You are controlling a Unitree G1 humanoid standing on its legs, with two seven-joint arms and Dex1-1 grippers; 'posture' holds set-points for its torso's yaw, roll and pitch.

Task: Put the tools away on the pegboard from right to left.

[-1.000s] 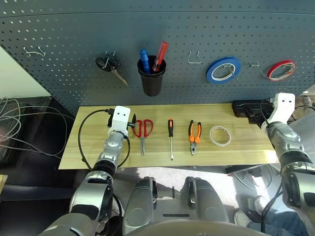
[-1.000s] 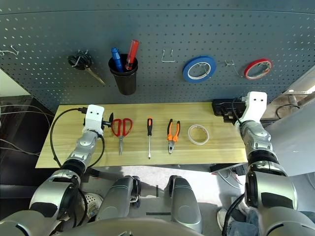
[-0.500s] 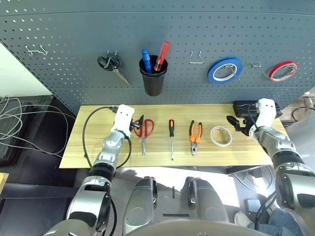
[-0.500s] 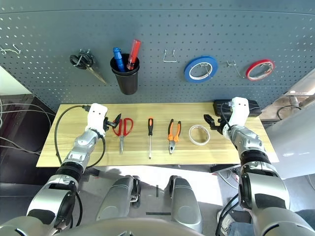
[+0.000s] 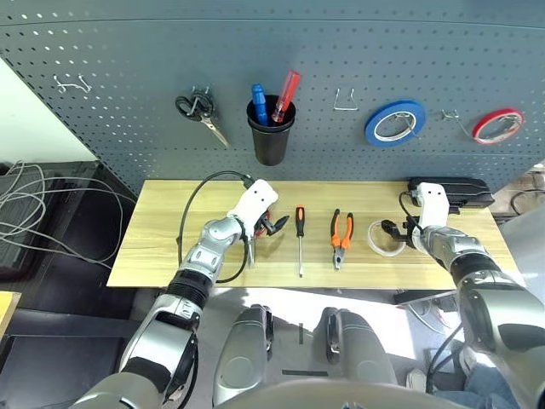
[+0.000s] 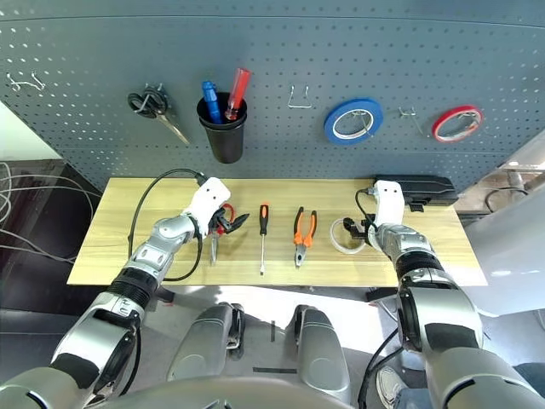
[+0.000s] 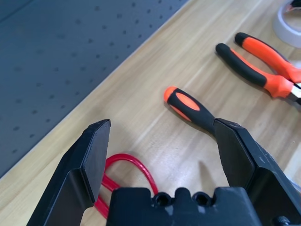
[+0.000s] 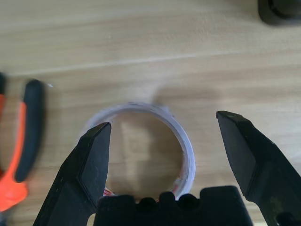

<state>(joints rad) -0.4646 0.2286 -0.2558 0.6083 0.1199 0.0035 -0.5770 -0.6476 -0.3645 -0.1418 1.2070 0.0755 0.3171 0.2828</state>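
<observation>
Upright, black cup (image 5: 270, 143), blue and red markers (image 5: 284, 95) inside

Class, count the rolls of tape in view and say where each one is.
3: a blue roll and a red roll on the pegboard, and a white roll on the table.
</observation>
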